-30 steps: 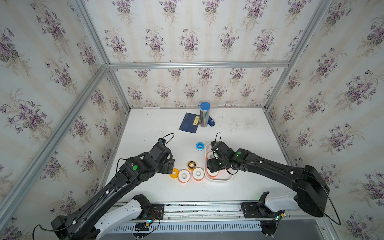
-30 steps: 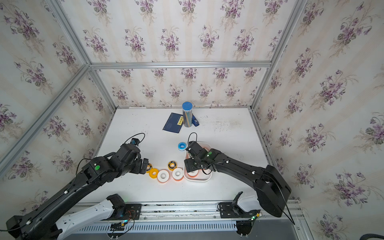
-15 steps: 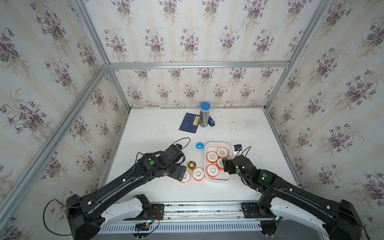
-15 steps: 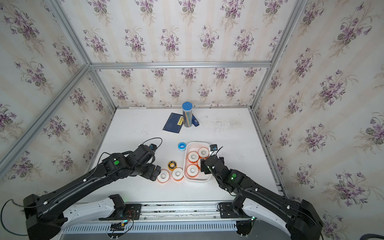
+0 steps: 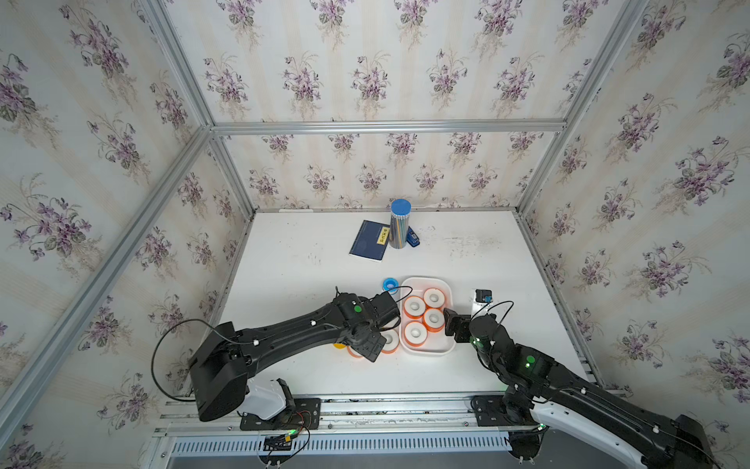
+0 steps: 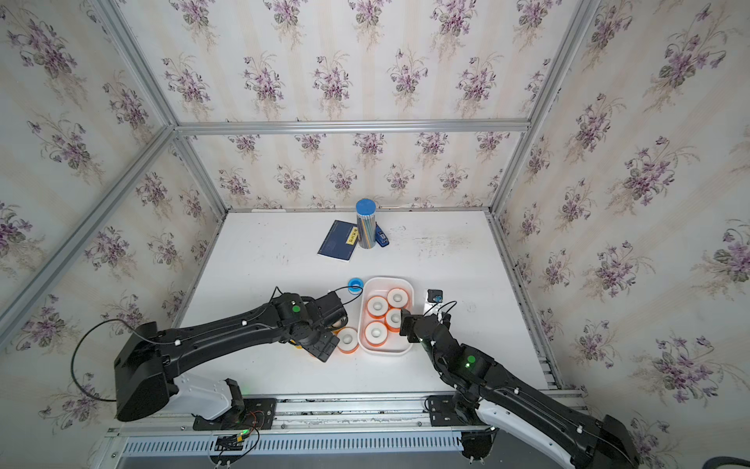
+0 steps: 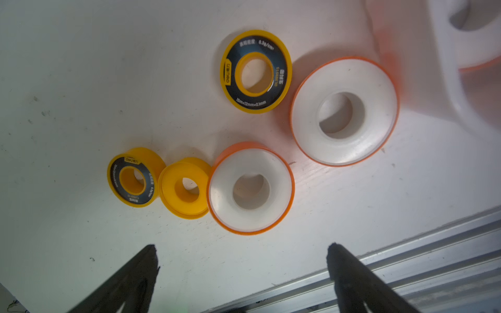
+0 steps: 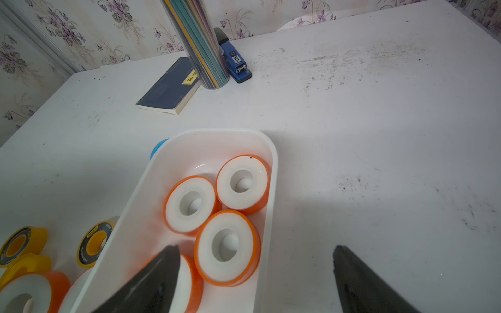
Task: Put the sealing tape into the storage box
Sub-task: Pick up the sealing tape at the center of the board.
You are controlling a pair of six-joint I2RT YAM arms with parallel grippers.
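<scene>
The storage box (image 5: 426,279) is a shallow white tray near the table's front; several orange-rimmed white rolls of sealing tape (image 5: 414,307) lie flat in it. Left of it on the table lie two more orange-rimmed rolls (image 7: 250,188) (image 7: 344,111), a plain yellow roll (image 7: 185,188) and two yellow rolls with black centres (image 7: 256,71) (image 7: 132,177). A blue-and-white roll (image 5: 390,285) lies at the box's far left corner. My left gripper (image 7: 242,246) hangs open and empty above these loose rolls. My right gripper (image 8: 254,248) is open and empty, straddling the box's right wall (image 8: 273,173).
At the back stand a tall blue-capped cylinder (image 5: 399,225), a dark blue notebook (image 5: 369,245) and a blue stapler (image 5: 412,237). An aluminium rail (image 7: 406,257) runs along the table's front edge.
My left arm has swung right over the loose rolls beside the box. My right gripper has drawn back from over the box to its right side and its jaws have widened.
</scene>
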